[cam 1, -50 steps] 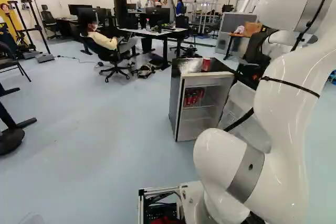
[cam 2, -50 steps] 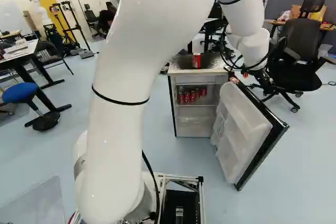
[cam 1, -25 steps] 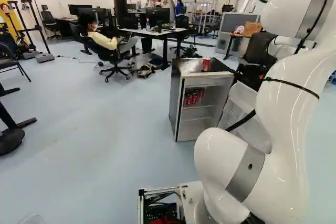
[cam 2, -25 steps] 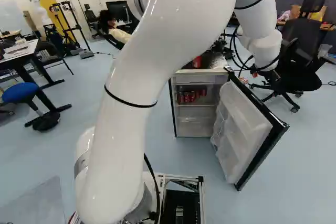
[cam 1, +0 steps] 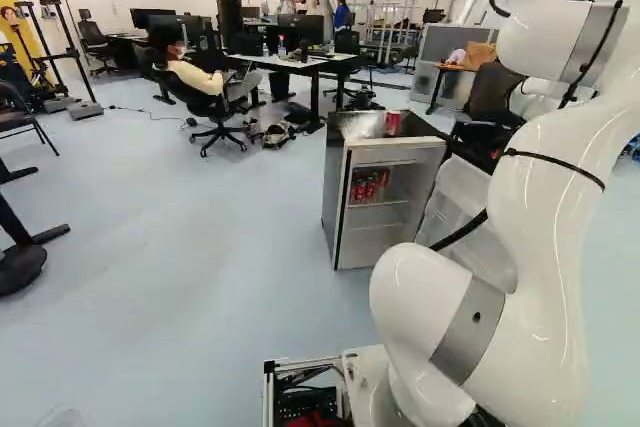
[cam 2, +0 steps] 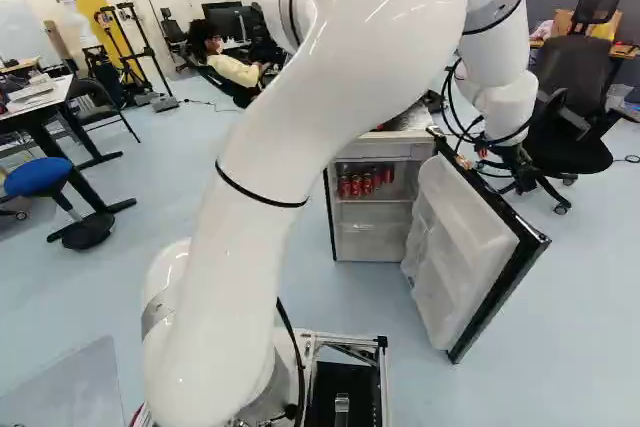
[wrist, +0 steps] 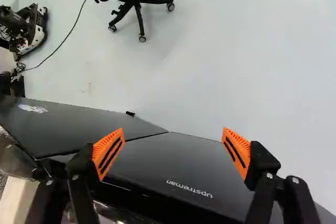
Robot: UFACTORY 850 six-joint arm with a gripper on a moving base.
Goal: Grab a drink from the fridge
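Left base view, right of centre: fridge (cam 1: 334, 202). In it, on a shelf: cans (cam 1: 368, 188). On its top: single can (cam 1: 393, 123), right of wrapping (cam 1: 361, 125). Behind, upper middle: desk (cam 1: 308, 64). Right base view, right of centre: door (cam 2: 458, 247), at the fridge's right; behind it, upper right, office chair (cam 2: 572, 147). Left edge: stool (cam 2: 40, 177).

Red cans (cam 1: 365, 190) stand on the fridge's (cam 1: 336, 197) shelf (cam 1: 378, 204); its top (cam 1: 418, 127) bears another can (cam 1: 392, 123) and, probably, clear wrap (cam 1: 361, 126).

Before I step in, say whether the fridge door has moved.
No: in the right base view, the fridge door keeps the same open angle to the cabinet.
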